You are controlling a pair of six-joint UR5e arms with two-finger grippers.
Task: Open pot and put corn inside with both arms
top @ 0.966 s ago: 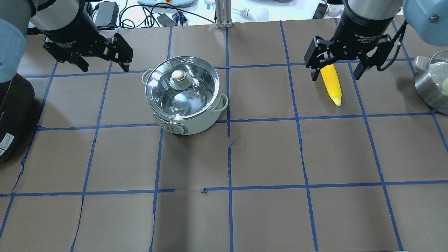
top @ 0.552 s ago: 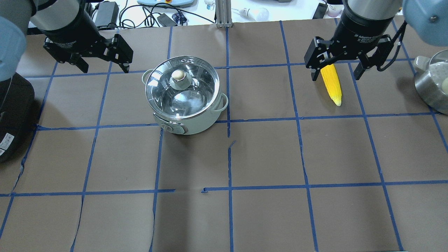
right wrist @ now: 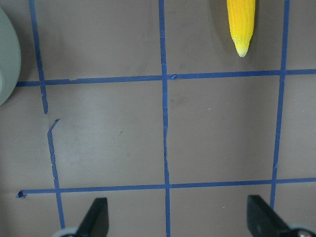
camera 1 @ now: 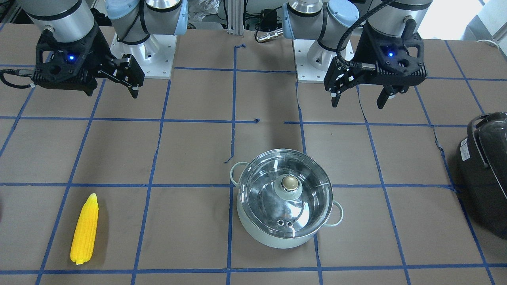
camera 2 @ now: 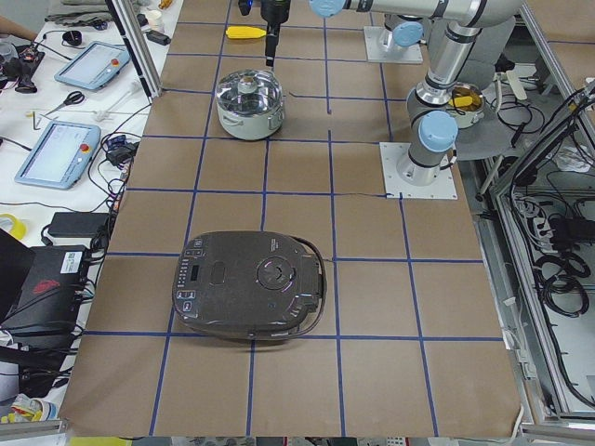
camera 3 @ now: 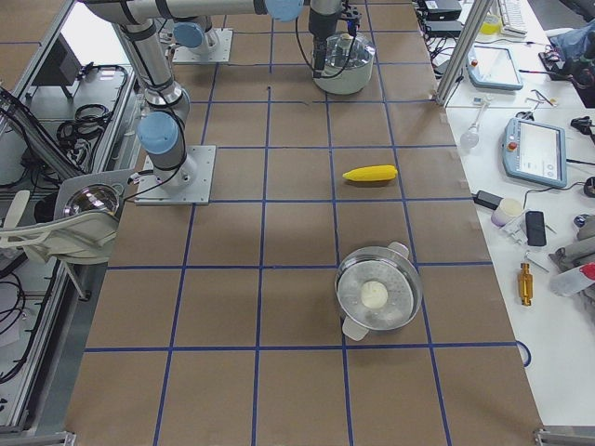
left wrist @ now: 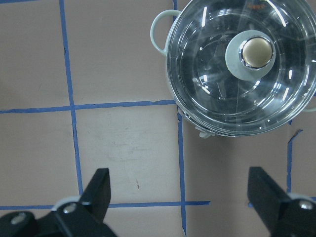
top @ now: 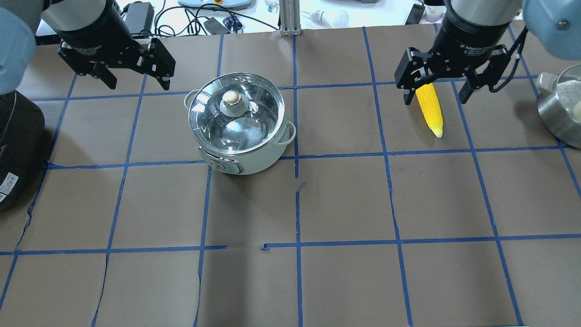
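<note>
The pale mint-green pot [top: 247,161] stands left of centre with its glass lid [top: 258,118] on and the brass knob [top: 231,97] on top; it also shows in the front view [camera 1: 253,225] and in the left wrist view [left wrist: 163,34]. The yellow corn [top: 429,110] lies flat at the far right, point towards me, and shows at the top of the right wrist view [right wrist: 240,22]. My left gripper [top: 136,82] is open and empty, held above the table left of the pot. My right gripper [top: 435,98] is open and empty, held high near the corn's pointed end.
A large black appliance [top: 13,145] sits at the left table edge. An open steel pot sits at the right edge. Cables and devices lie beyond the far edge. Brown paper with blue tape lines [top: 297,200] covers the table.
My left gripper has shifted slightly right and towards the far edge. The right gripper, pot and corn have not moved.
</note>
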